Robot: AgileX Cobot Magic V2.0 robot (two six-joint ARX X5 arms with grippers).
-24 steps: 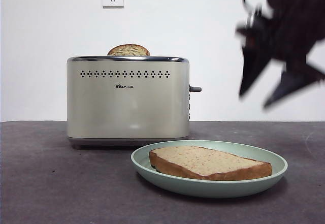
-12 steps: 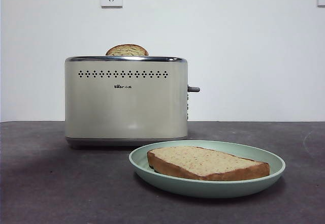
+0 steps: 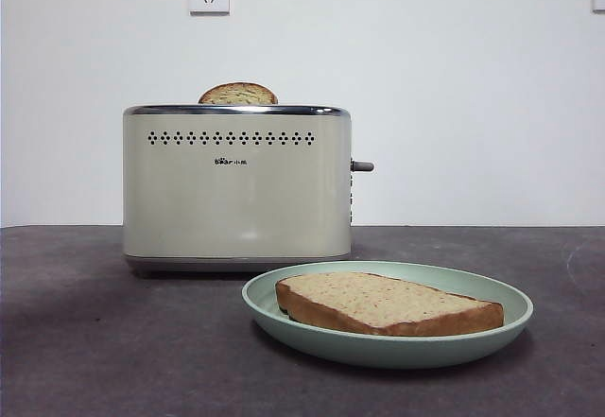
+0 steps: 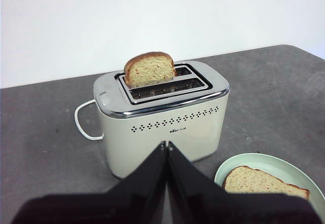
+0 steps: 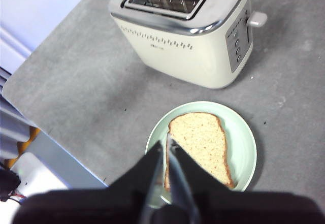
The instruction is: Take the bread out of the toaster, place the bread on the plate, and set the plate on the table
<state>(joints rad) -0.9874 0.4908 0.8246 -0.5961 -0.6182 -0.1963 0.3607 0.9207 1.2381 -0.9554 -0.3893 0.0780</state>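
1. Your front view has cleared: the dark arm that filled its upper right corner a second ago is gone, and neither gripper shows there now. The toaster and plate appear shifted by a hair between pictures; that looks like camera wobble, not a real move.
2. Read that as both arms having pulled back. The bread lies flat on the pale green plate, and the plate sits on the dark table just in front of the toaster. Judged from this layout, every step of the task looks finished.
3. A second slice stands upright in the toaster's rear slot, only its domed top showing from the front. It is not the task's bread; leave it.
4. Your left gripper hangs high above the table, aimed at the toaster, its jaws pressed together tip to tip and holding nothing.
5. Your right gripper hovers over the plate's near rim, jaws likewise closed and empty, clear of the bread below.
6. Hard to see: the left wrist view cuts off part of the plate and bread, the right wrist view crops the toaster's top, and the right jaws cover a strip of the slice's edge. The toaster's front slot looks empty, though its depth is in shadow.
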